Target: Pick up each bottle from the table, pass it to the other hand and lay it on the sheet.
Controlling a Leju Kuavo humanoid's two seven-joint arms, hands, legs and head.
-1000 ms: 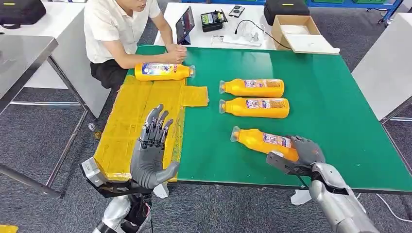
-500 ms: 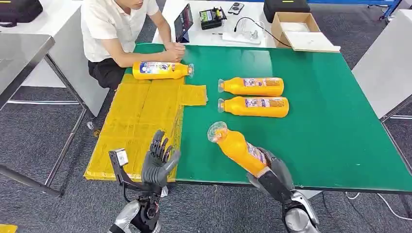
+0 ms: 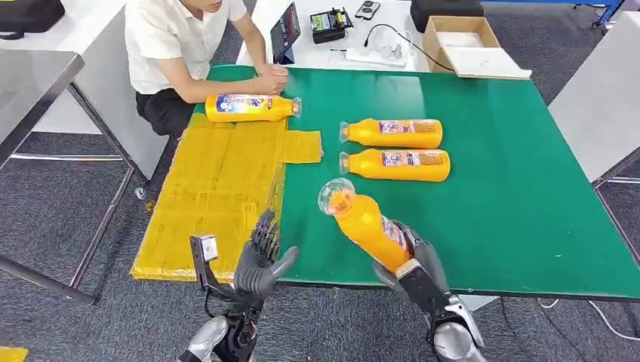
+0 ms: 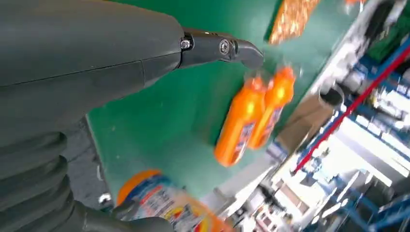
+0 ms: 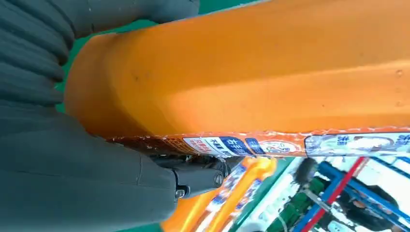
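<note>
Orange bottles (image 3: 394, 134) with blue-and-white labels, yellow sheet (image 3: 219, 188), green table (image 3: 513, 173), grey carpet (image 3: 68, 211)

Held orange bottle (image 3: 367, 226): clear cap, label on side, lifted off green table, tilted, cap up and toward the yellow sheet (image 3: 219, 188); two more orange bottles (image 3: 392, 133) (image 3: 396, 165) lie side by side on table, caps toward sheet; fourth bottle (image 3: 249, 108) lies at sheet's far edge, cap toward the table's middle.
</note>
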